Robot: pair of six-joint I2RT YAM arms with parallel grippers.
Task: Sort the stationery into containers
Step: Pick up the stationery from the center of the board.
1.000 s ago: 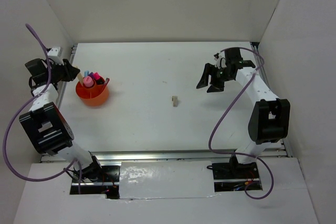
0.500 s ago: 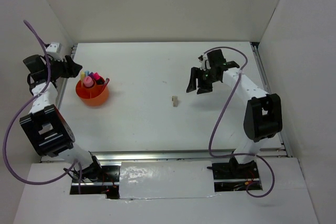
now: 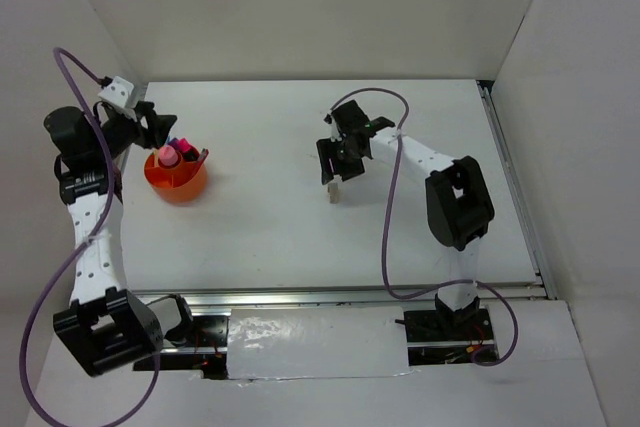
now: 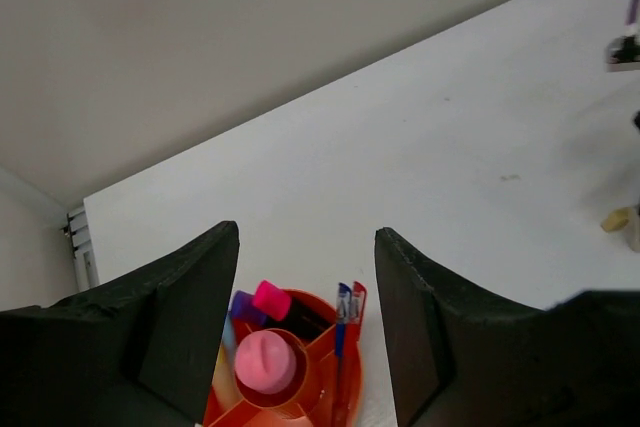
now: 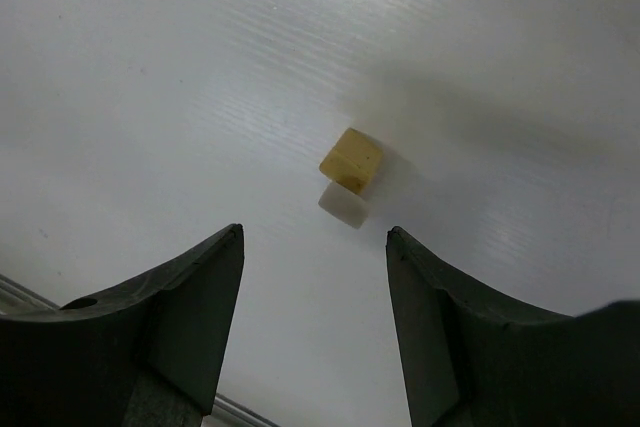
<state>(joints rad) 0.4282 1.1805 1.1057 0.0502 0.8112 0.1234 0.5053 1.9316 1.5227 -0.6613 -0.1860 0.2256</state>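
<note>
Top view: orange cup (image 3: pixel 177 177) sits on the white table (image 3: pixel 270 237) at its 9 o'clock side, near the left edge. Stationery stands inside it: pink round cap (image 3: pixel 168 155), pink highlighter (image 3: pixel 186 146), some blue and dark bits, too small to name.

Left gripper (image 3: pixel 155 127) hangs just at 11 o'clock of the cup, above its rim. Jaws spread, nothing between them.

Left wrist view: both black fingers (image 4: pixel 190 317) wide apart, with the cup (image 4: pixel 300 407) low in the gap at 6 o'clock. Seen in the cup: the pink cap (image 4: pixel 265 362), pink highlighter (image 4: pixel 271 299), a purple one (image 4: pixel 243 305), and thin blue and red pens (image 4: pixel 346 303) leaning on the rim at 3 o'clock.

Beige block (image 3: pixel 334 191) lies on bare table near the middle, well apart from the cup, at its 3 o'clock.

Right gripper (image 3: pixel 335 165) is directly at 12 o'clock of the block, very close in the top view.

Right wrist view: jaws spread, block (image 5: pixel 351 160) sits ahead of the fingertips (image 5: pixel 225 247), in line with the gap, not touched. Small shadow just under it.
</note>
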